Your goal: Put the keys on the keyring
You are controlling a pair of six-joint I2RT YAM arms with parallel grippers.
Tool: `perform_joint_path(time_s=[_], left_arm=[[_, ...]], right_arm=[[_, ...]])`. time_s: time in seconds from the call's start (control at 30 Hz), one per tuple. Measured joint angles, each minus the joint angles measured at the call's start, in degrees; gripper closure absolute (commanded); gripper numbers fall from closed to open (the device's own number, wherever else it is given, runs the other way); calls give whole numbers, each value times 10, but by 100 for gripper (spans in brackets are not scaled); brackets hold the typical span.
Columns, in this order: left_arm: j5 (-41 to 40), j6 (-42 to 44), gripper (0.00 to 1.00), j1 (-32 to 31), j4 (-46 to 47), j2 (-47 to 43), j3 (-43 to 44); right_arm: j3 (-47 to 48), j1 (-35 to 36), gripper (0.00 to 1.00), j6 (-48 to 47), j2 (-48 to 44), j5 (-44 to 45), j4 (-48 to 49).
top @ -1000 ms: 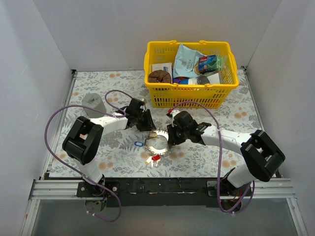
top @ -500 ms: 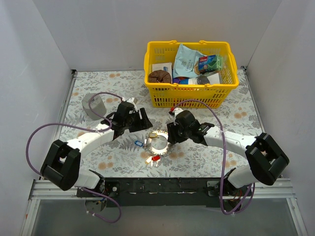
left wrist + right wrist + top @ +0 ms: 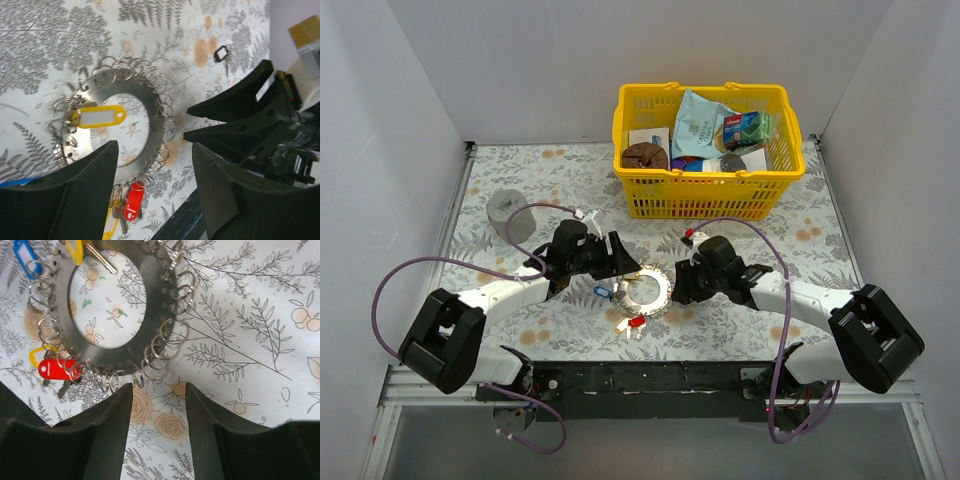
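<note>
The keyring [image 3: 646, 290] lay flat on the flowered table [image 3: 800, 240], near the front edge and between the two arms, well in front of the yellow basket [image 3: 705, 205]. It was a wide, shiny metal band [image 3: 152, 131] with many small wire loops strung round its outer rim [image 3: 161, 295].

Some of the keys sat at that rim. A red-tagged key [image 3: 637, 323] hung off the near edge [image 3: 134, 200], touching a yellow-tagged one beside it [image 3: 55, 368]. A blue tag [image 3: 601, 292] lay at the left edge [image 3: 24, 252]. Another yellow tag [image 3: 98, 116] rested at the edge of the central hole. A black-tagged key [image 3: 220, 52] lay alone on the table, well apart from the keyring.

The left tool [image 3: 618, 264] was above the keyring's left side with its fingers spread wide and nothing between them; in its own wrist view [image 3: 155, 147] the band showed in the gap. The right tool [image 3: 682, 285] was at the right side, also spread and holding nothing [image 3: 159, 386], its two black fingertips just beside the loops on the rim [image 3: 186, 123]. Whether the right tool touched the metal could not be told.

A grey object [image 3: 510, 213] stood far left on the table
</note>
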Motion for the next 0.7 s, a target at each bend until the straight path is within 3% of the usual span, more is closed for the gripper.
perform_joint_path(time_s=[0.23, 0.7], left_arm=[[38, -10, 41, -6, 60, 0, 0], [49, -7, 41, -36, 72, 6, 0]], right_arm=[[-3, 0, 47, 6, -5, -27, 22], [-41, 4, 49, 35, -38, -79, 64]])
